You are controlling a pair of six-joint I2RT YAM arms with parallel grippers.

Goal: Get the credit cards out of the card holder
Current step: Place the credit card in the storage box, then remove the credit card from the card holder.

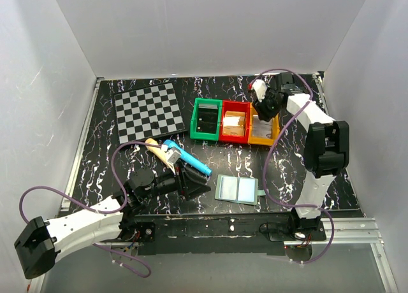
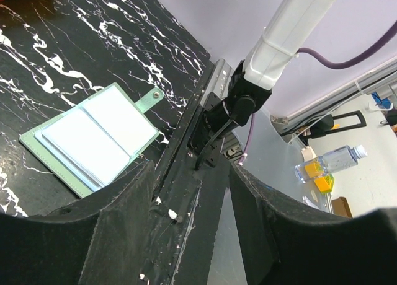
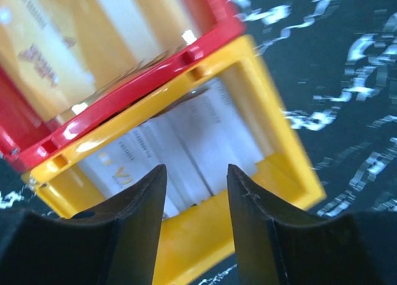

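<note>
The right gripper (image 3: 195, 179) hangs with its black fingers spread and empty above the yellow plastic bin (image 3: 198, 248), where pale printed credit cards (image 3: 186, 142) lie. The left gripper (image 2: 191, 168), also spread and empty, sits well above and near the grey-green bifold card holder (image 2: 93, 139), which lies open flat on the black marbled table (image 2: 74, 56).

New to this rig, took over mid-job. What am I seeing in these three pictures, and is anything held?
Two robot arms bolted to a table. The top picture looks down on both: left arm, right arm. The other two come from cameras on their wrists, the dark shapes being each arm's own jaws. On the table lie an open card holder, a checkered board, a blue pen-like thing, a green bin, a red bin and a yellow bin. The right jaws hang open over the yellow bin, which holds pale cards. Both jaws are open, empty.
</note>
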